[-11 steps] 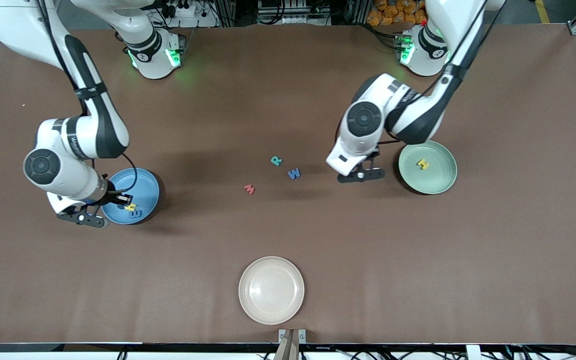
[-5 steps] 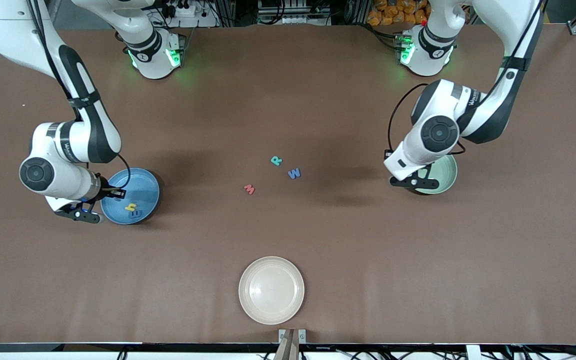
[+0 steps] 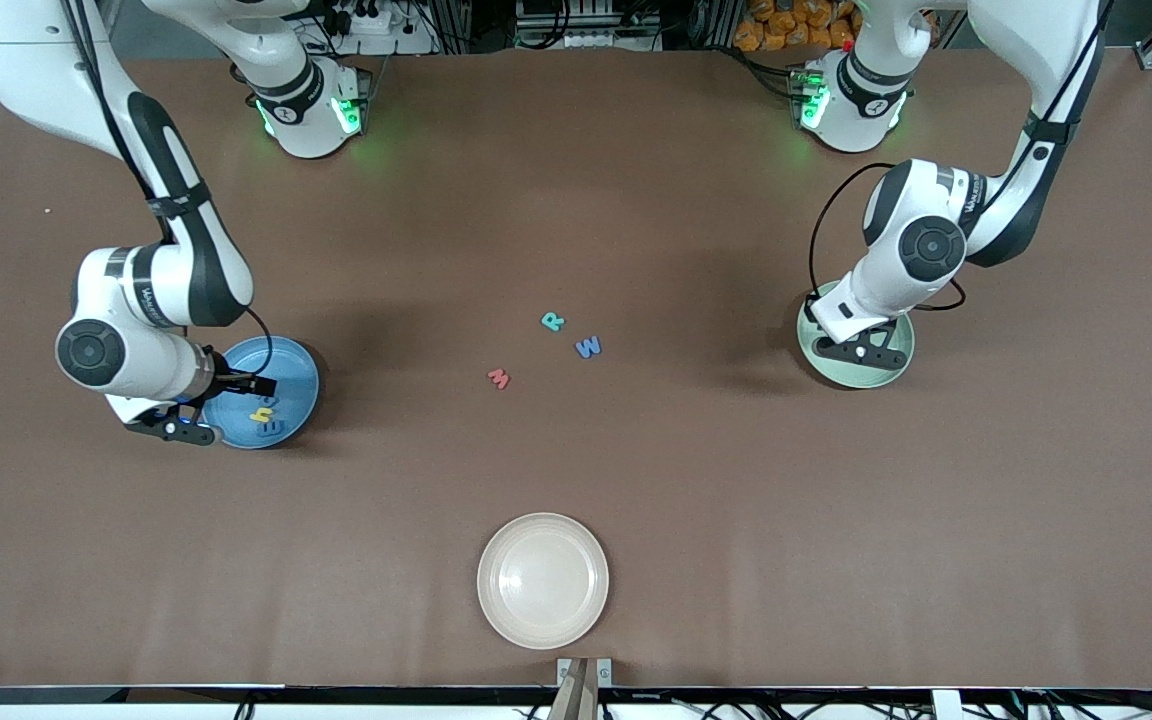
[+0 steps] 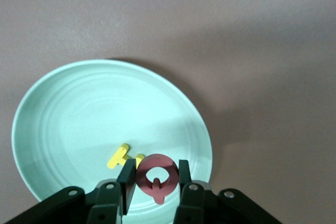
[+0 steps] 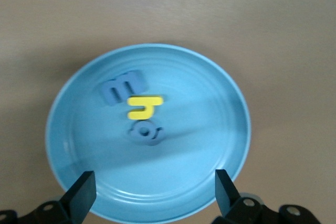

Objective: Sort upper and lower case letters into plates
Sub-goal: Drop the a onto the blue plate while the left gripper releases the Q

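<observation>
My right gripper [image 3: 198,428] hangs over the blue plate [image 3: 286,362], fingers spread wide and empty; three letters [image 5: 137,109] lie there, presumably one case. At the green plate [image 3: 861,375], my left gripper [image 4: 155,182] clamps a red Q [image 4: 154,176] just above the yellow letter [image 4: 119,156], ready to drop. Between the plates, loose letters [image 3: 553,321] wait on the brown table [image 3: 836,520]; the cream plate [image 3: 542,580] sits nearer the camera.

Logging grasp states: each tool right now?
Left tool: closed on a dark red chunky toy letter, over the pale mint green round plate.
Right tool: open, over the sky blue round plate.
</observation>
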